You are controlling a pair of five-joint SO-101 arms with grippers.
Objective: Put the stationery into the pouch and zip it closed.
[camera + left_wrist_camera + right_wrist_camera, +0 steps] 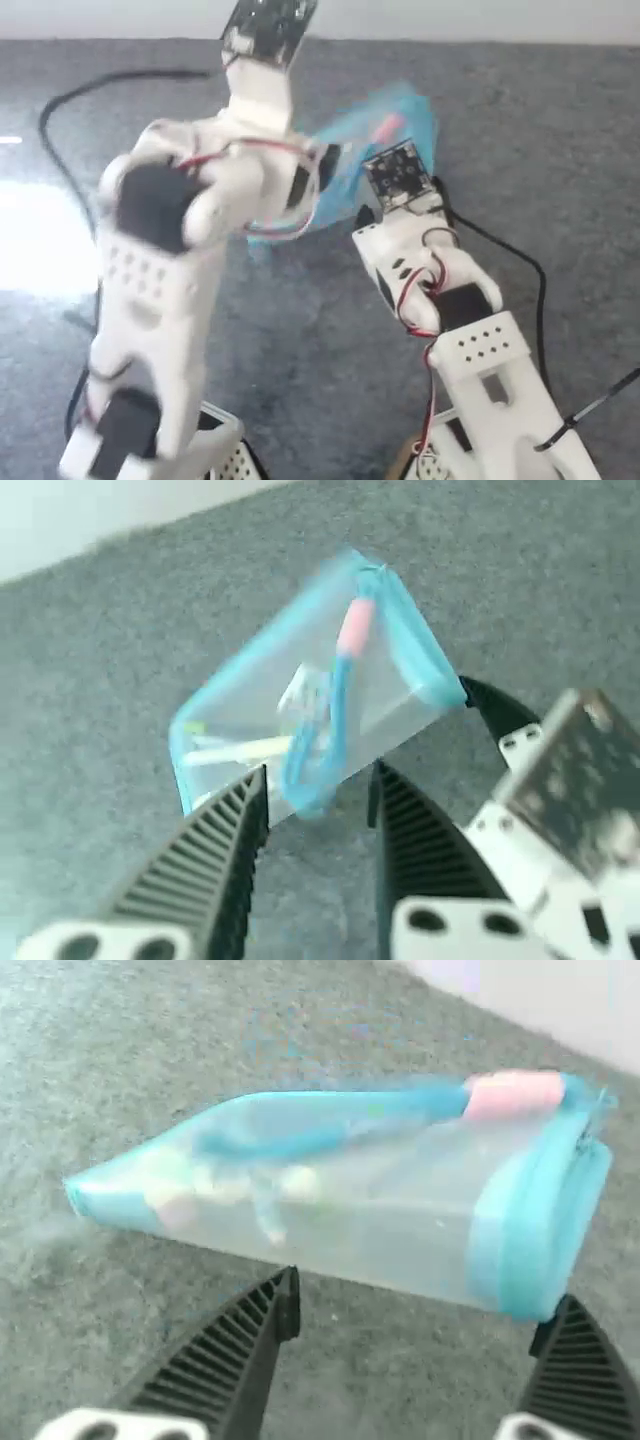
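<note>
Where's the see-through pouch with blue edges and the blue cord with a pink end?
see-through pouch with blue edges (520,1250): right wrist view, on its blue end band.
blue cord with a pink end (338,695): left wrist view, on its blue part.

Clear blue-edged pouch (330,690) above grey table, pens (335,695) inside.

Prob. lab: grey mat (560,120), cables (130,78)
</note>
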